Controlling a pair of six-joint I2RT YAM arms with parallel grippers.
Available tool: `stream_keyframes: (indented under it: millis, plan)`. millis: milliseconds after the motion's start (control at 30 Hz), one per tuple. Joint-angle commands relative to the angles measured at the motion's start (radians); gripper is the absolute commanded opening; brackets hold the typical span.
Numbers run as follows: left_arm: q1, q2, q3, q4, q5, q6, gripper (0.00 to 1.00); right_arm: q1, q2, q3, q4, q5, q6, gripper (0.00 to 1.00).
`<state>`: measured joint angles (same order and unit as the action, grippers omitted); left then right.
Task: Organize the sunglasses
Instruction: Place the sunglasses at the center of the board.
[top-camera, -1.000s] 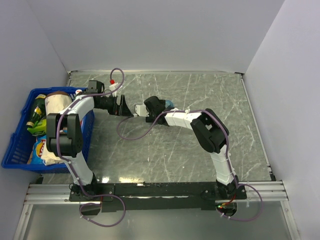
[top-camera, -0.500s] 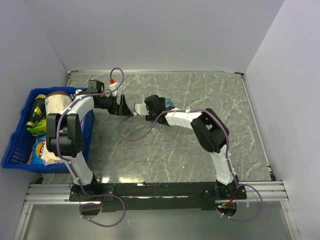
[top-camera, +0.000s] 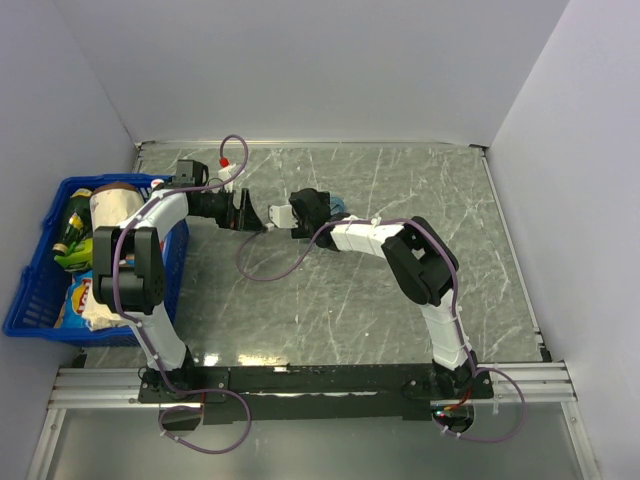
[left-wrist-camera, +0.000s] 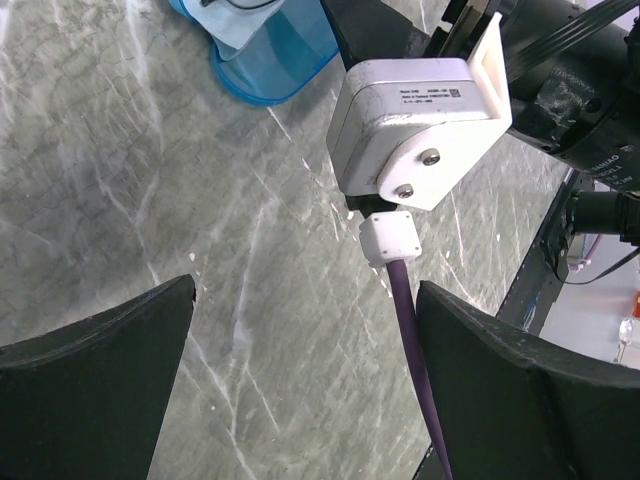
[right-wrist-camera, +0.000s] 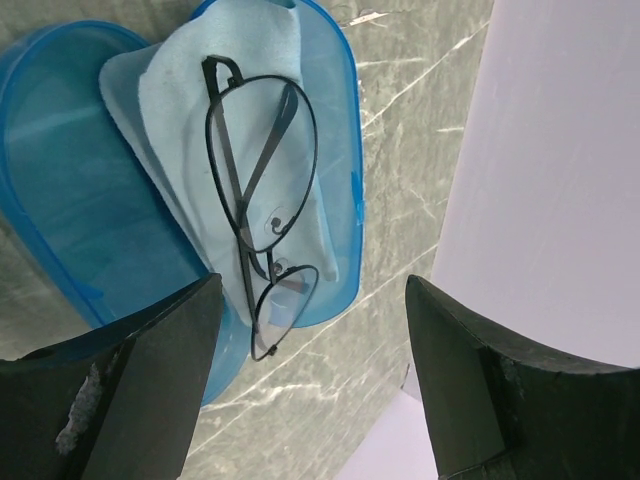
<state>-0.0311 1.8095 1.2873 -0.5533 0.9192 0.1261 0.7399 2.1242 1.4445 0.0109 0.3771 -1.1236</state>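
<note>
1. Lying folded on a cloth, the sunglasses (right-wrist-camera: 258, 215) sit in one half of an open case, just ahead of the right claw (right-wrist-camera: 312, 330); the lens nearest that claw appears to ride over the case rim
2. Spread under them, the light-blue cloth (right-wrist-camera: 170, 120) spills across into the other half of the blue case (right-wrist-camera: 60, 180), which lies ahead of the claw and off to one side
3. Hovering above the case, the right claw has its fingers spread apart and holds nothing; the glasses lie in line with the gap between them
4. Facing it, the left claw (left-wrist-camera: 305, 330) is likewise spread and empty, with only bare table (left-wrist-camera: 120, 180) beneath it; the right arm's wrist stands close ahead of it and the case shows just beyond
5. Judging by this, the glasses are laid in and the step in hand is seating them and shutting the case; next, the overhanging lens wants a light nudge inward so the lid cannot pinch the thin wire, then one claw steadying the base while the other folds the lid over
</note>
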Motion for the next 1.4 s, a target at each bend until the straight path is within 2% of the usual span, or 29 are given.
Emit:
stream_keyframes:
  millis: [0,333,567,700,867,1067,1167,1367]
  plan:
    - [0.008,0.014,0.015,-0.017,-0.028,0.04,0.97,-0.04,-0.107,0.045,0.116,0.029,0.035,0.8]
    - [0.008,0.019,0.015,-0.019,-0.028,0.041,0.96,-0.048,-0.093,0.059,0.089,0.019,0.036,0.8]
    - [0.008,0.025,0.02,-0.025,-0.023,0.044,0.96,-0.066,-0.17,0.108,-0.127,-0.121,0.183,0.81]
    - [0.008,0.022,0.018,-0.025,-0.022,0.044,0.96,-0.097,-0.26,0.088,-0.131,-0.148,0.24,0.81]
    - [0.008,0.02,0.018,-0.023,-0.022,0.044,0.96,-0.177,-0.316,0.05,-0.115,-0.123,0.298,0.81]
    - [0.008,0.022,0.02,-0.025,-0.019,0.043,0.97,-0.281,-0.27,0.022,-0.131,-0.113,0.378,0.8]
    - [0.008,0.024,0.02,-0.022,-0.022,0.041,0.96,-0.318,-0.244,0.019,-0.135,-0.158,0.46,0.79]
    - [0.008,0.027,0.018,-0.019,-0.016,0.038,0.97,-0.415,-0.227,0.047,-0.207,-0.362,0.63,0.72]
